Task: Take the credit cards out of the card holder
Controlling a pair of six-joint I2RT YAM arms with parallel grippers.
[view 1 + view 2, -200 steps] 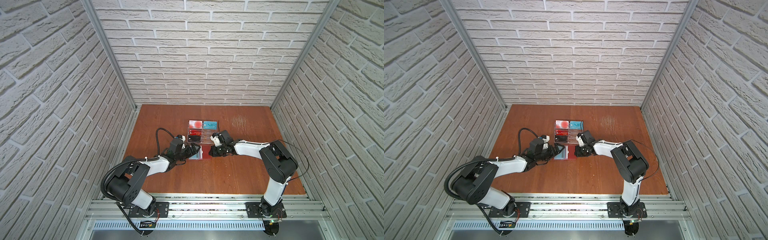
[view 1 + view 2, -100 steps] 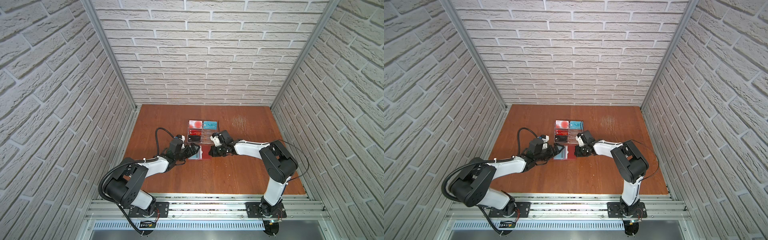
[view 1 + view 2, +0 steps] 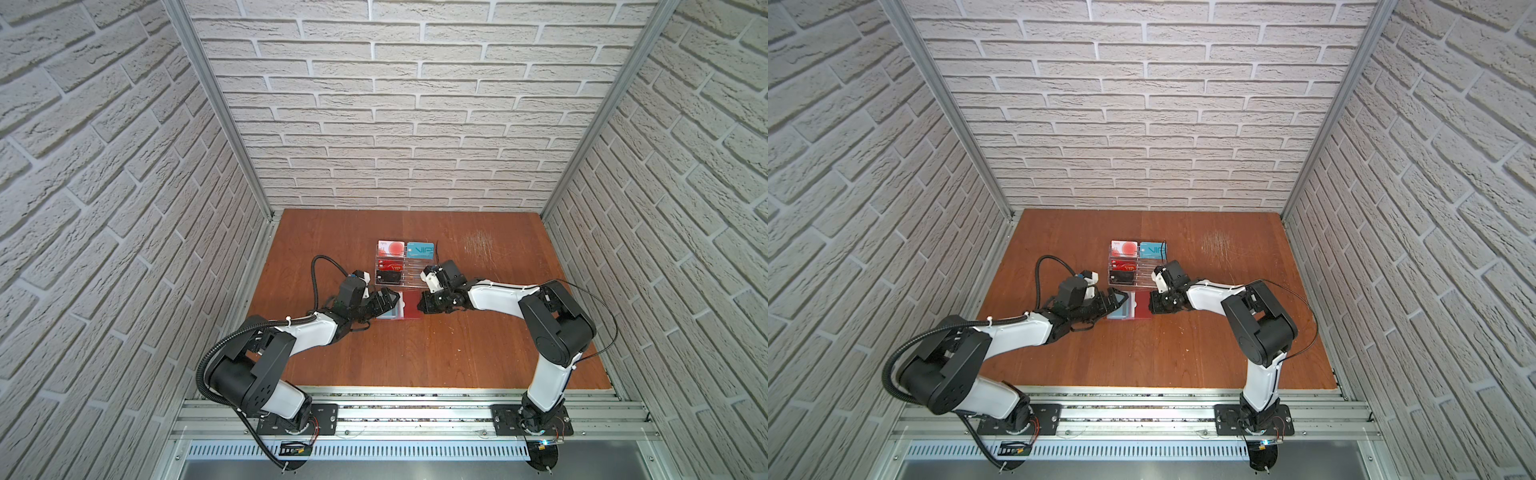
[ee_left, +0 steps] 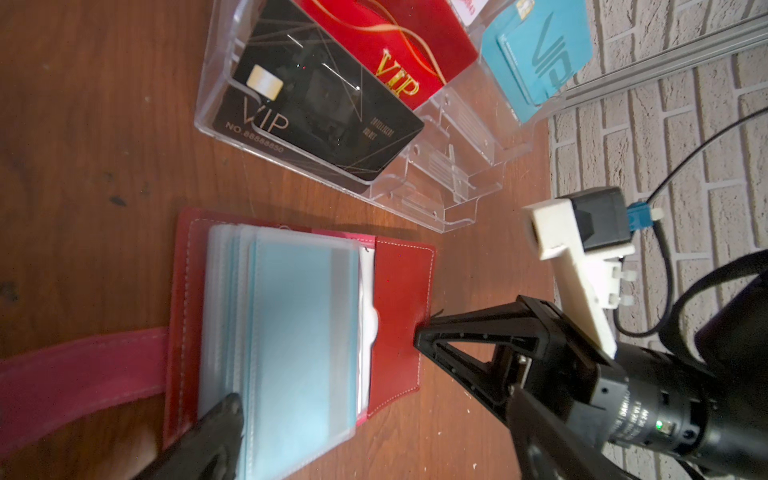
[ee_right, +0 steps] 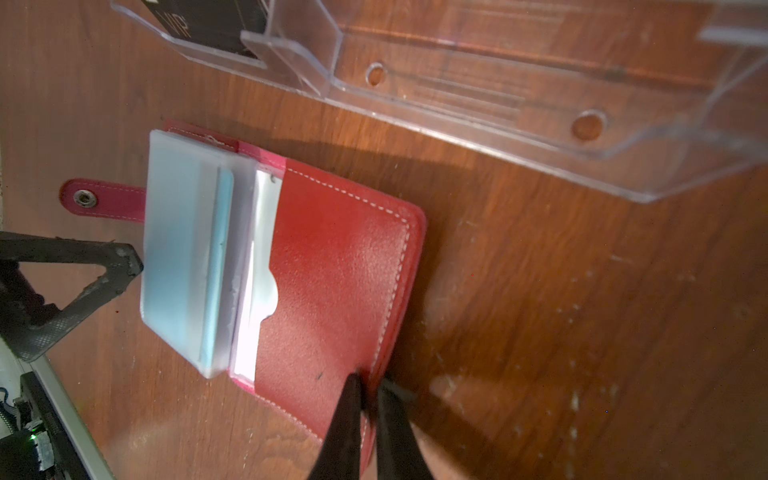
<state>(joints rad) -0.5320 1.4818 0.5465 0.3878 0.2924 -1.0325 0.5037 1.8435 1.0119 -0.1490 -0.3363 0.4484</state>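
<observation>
Red card holder lies open and flat on the table, centre of both top views, just below the clear acrylic stand. The sleeve pages are stacked on its left half, with a teal card inside the top sleeve. The red cover is on the right half. The snap tab sticks out past the sleeves, flat on the table.

From the right, right gripper, jaws nearly closed, pinches the cover's right edge. From the left, left gripper, jaws wide, grips nothing. One finger is at the sleeve stack's outer edge; contact cannot be told.

The stand holds a black VIP card, a red VIP card and a teal VIP card.
</observation>
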